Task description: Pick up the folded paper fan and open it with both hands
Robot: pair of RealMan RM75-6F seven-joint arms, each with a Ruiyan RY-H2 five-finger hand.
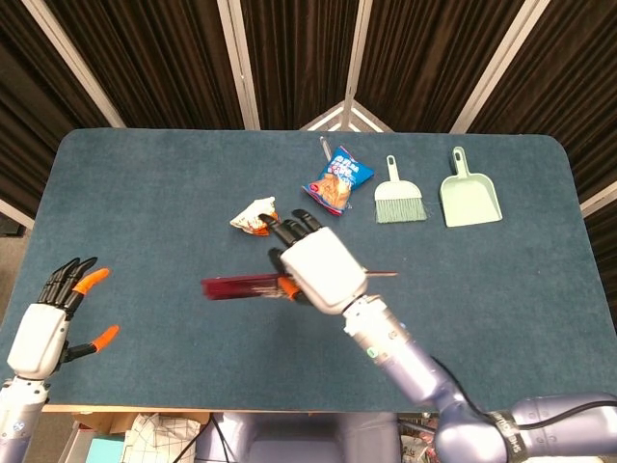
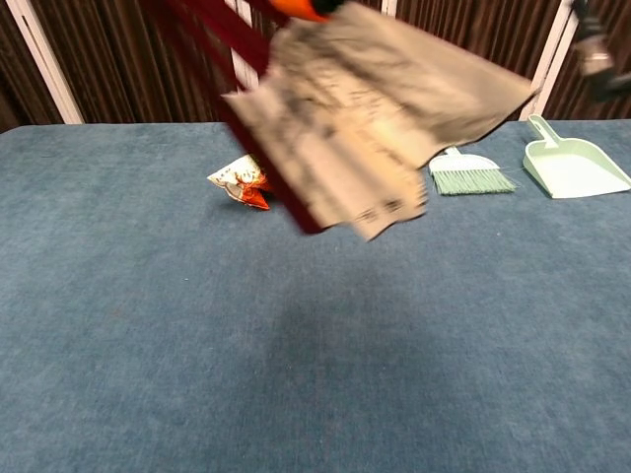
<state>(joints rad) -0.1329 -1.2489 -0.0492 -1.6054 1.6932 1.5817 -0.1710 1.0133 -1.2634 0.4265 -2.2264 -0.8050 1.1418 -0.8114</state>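
My right hand [image 1: 313, 265] grips the paper fan [image 1: 241, 286] in the air above the middle of the table. In the head view the fan's dark red ribs stick out to the left of the hand. The chest view shows the fan [image 2: 365, 128] partly spread and blurred, with printed cream paper hanging from red ribs and an orange fingertip at the top edge. At the table's front left corner my left hand [image 1: 53, 323] is raised with its fingers apart and holds nothing. It is far from the fan.
A crumpled snack wrapper [image 1: 255, 215] lies just beyond my right hand. Further back are a blue chip bag [image 1: 337, 180], a green hand brush [image 1: 397, 198] and a green dustpan [image 1: 469, 198]. The table [image 1: 145, 193] is covered in blue cloth.
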